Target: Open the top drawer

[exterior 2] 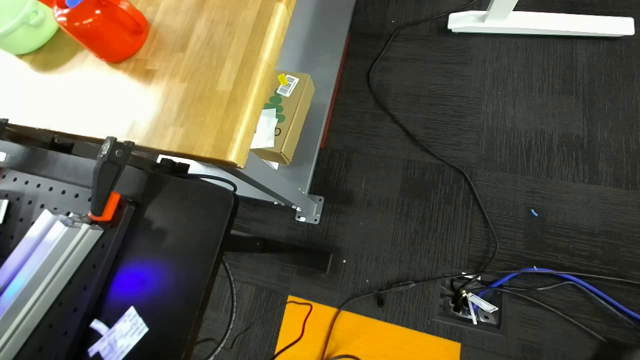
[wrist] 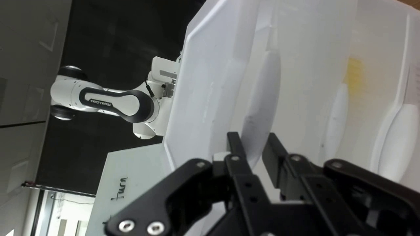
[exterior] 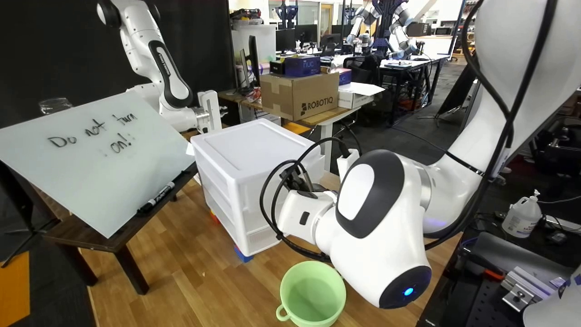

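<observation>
The black two-fingered tool (wrist: 253, 141) is only part-way spread, with a finger on either side of the long, smooth white plastic handle (wrist: 264, 95) of the shallow, wide white plastic top drawer (wrist: 305, 65). Whether the fingers press on the handle or merely flank it, I cannot tell. They lie one above and one below it, presumably so they can pinch its thickness and draw it straight out. They stand towards one end rather than the middle, so a pull from there could skew the drawer.

This drawer is the highest of three in the small white plastic drawer unit (exterior: 254, 190); how far out it stands, if at all, is not clear. The unit stands on the wooden table (exterior: 181, 281), its front turned towards the tool, which suits a straight pull.

A pale green plastic cup (exterior: 313, 290) stands apart from the unit, perhaps to leave the drawer room. In an exterior view a red plastic jug (exterior 2: 107, 32) sits close beside it. Farthest out, a white rectangular board (exterior: 91, 159) stands tilted on a dark wooden stand (exterior: 84, 231); its handwritten "Do not turn on!" is likely meant for the white second robot arm (exterior: 163, 77) behind it.
</observation>
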You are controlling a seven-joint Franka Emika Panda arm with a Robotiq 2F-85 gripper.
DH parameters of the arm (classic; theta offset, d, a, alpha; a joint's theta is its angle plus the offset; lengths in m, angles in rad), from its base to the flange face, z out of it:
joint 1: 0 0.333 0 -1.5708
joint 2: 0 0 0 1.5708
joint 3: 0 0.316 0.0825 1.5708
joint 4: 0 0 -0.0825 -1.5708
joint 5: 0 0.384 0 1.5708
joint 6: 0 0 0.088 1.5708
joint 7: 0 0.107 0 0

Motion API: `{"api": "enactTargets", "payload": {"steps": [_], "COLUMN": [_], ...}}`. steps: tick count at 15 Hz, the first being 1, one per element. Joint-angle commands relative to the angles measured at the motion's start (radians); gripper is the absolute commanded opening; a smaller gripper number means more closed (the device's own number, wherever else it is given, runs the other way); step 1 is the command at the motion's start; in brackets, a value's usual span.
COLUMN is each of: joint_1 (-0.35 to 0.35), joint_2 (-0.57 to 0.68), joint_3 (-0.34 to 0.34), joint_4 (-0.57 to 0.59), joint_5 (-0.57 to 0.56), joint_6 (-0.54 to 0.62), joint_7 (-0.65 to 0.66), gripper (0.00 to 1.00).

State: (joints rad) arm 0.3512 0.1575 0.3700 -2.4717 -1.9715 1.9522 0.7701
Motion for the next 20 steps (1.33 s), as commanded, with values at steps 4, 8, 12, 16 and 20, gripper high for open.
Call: {"api": "enactTargets", "payload": {"steps": [4,8,12,16,20], "joint_1": [0.000,0.001,0.002,0.006,0.014], "joint_2": [-0.013,-0.013,-0.016,-0.025,-0.029], "joint_3": [0.013,0.013,0.014,0.017,0.024], "joint_4": [-0.007,-0.005,-0.005,-0.011,-0.015], "joint_5": [0.030,0.032,0.033,0.043,0.072], "joint_6": [-0.016,-0.017,-0.023,-0.045,-0.076], "joint_7": [0.023,0.020,0.017,0.012,0.008], "gripper": [0.05,0.05,0.05,0.05,0.05]}}
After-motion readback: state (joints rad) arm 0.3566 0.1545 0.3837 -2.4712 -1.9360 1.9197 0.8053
